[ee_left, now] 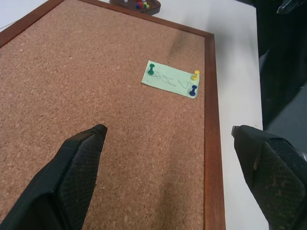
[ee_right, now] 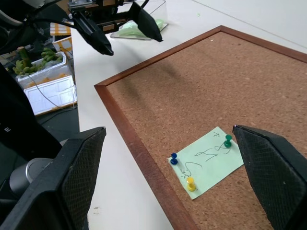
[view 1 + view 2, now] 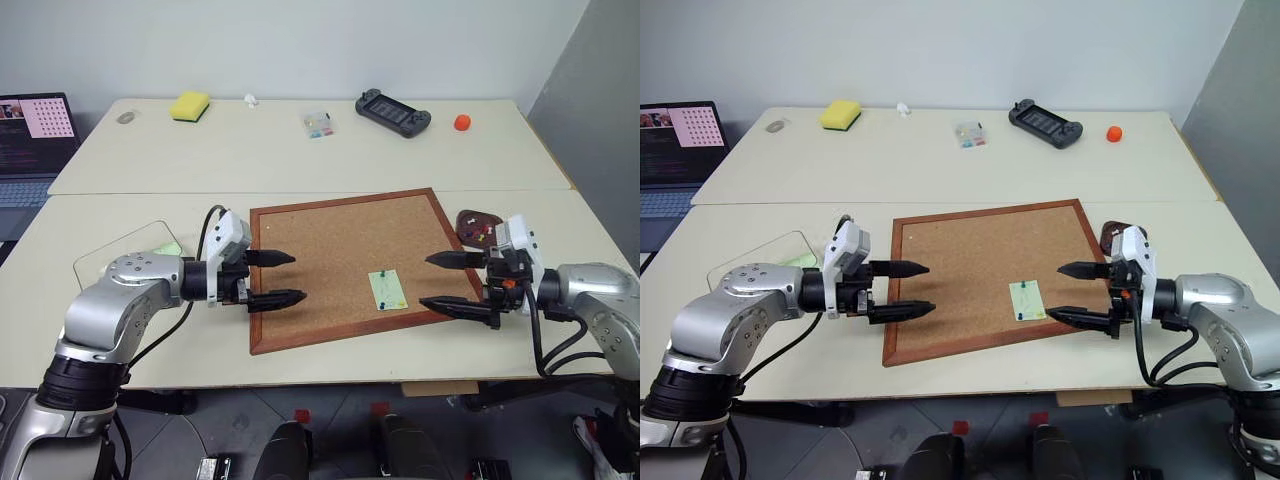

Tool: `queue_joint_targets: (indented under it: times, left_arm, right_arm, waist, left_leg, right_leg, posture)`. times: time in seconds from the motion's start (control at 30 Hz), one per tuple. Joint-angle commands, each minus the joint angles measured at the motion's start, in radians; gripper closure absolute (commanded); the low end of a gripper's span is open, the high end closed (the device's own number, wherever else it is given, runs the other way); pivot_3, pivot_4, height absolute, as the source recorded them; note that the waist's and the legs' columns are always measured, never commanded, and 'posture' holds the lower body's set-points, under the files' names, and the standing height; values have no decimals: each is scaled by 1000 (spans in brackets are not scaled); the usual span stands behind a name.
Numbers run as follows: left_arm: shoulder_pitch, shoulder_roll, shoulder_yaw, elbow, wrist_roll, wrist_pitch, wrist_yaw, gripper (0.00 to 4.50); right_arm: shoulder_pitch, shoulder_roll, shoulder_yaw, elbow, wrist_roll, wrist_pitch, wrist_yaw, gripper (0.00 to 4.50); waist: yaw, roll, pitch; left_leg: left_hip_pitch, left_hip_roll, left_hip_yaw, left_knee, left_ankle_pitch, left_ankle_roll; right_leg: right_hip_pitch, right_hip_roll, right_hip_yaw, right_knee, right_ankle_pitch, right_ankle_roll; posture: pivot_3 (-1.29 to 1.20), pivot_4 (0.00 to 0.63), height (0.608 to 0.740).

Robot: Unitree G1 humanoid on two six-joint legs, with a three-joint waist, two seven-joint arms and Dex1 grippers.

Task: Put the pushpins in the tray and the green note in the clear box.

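Observation:
A pale green note (image 3: 387,290) lies on the cork board (image 3: 330,240), near its front right corner. Three pushpins hold it: a green one (image 1: 151,72), a yellow one (image 1: 195,75) and a blue one (image 1: 193,91). The dark brown tray (image 3: 478,226) sits just right of the board with several coloured pins in it. The clear box (image 3: 125,250) stands left of the board with green paper (image 3: 168,249) inside. My left gripper (image 3: 275,277) hovers open at the board's left edge. My right gripper (image 3: 447,282) hovers open at the right edge, close to the note. Both are empty.
On the far table lie a yellow sponge (image 3: 189,106), a small clear case of coloured bits (image 3: 319,124), a black handheld console (image 3: 393,112) and an orange cap (image 3: 462,122). A laptop (image 3: 35,140) stands at far left.

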Motion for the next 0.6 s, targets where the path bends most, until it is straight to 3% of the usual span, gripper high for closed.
queue_joint_targets:
  times: [0.03, 0.6]
  left_arm:
    - [-13, 20, 12, -2, 19, -37, -14, 23]
    - [-26, 0, 8, 2, -7, -10, -29, 23]
  right_arm:
    - [-19, -1, -15, -10, 4, -20, 4, 0]
    - [12, 21, -18, -45, 12, -19, -31, 0]
  waist:
    - [0, 0, 0]
    - [0, 0, 0]
  left_leg:
    - [0, 0, 0, 0, 0, 0]
    - [0, 0, 0, 0, 0, 0]
  right_leg:
    - [0, 0, 0, 0, 0, 0]
    - [0, 0, 0, 0, 0, 0]
  posture:
    - [0, 150, 740]
    - [0, 150, 740]
